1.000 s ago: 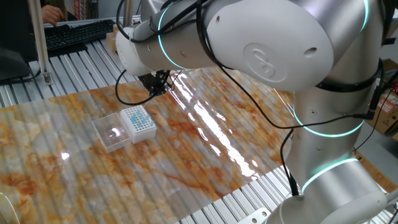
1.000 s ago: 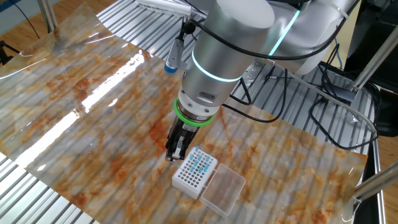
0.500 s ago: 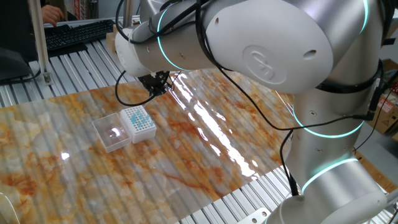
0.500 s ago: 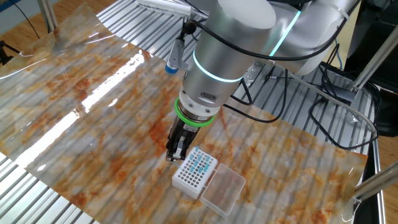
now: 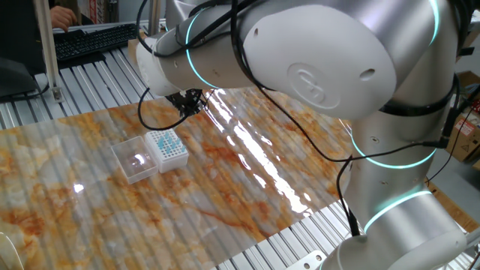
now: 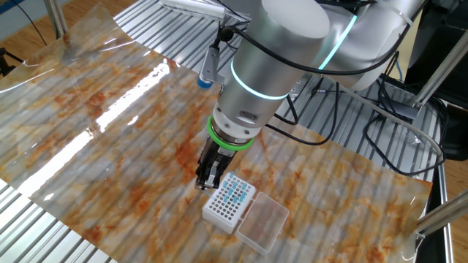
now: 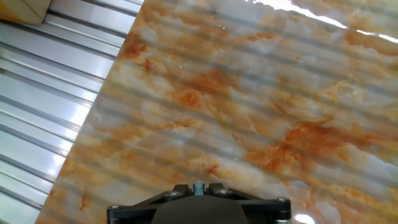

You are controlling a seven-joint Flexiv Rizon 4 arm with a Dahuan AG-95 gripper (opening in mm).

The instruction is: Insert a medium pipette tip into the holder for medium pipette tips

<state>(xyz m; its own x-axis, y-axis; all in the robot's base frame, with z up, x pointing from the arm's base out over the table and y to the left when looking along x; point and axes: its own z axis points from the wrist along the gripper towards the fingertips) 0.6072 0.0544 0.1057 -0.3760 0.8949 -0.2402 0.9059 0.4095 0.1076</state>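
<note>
The holder for medium pipette tips (image 5: pixel 166 148) is a small white box with a teal-dotted hole grid on the marbled mat; it also shows in the other fixed view (image 6: pixel 229 202). Its clear hinged lid (image 6: pixel 262 223) lies open beside it. My gripper (image 6: pixel 207 179) hangs just beside the holder, a little above the mat, and shows behind the holder in the one fixed view (image 5: pixel 185 101). In the hand view its jaws stand close together on a small teal-blue piece, the top of the medium pipette tip (image 7: pixel 198 186). The holder is out of the hand view.
The marbled orange-white mat (image 7: pixel 249 112) covers a ribbed metal table (image 7: pixel 43 81). The mat's left edge runs diagonally through the hand view. A keyboard (image 5: pixel 90 39) lies at the far back. Cables (image 6: pixel 395 124) hang beside the arm's base.
The arm's upper body has shifted slightly. The gripper stays almost in place beside the holder and remains shut on the tip.
</note>
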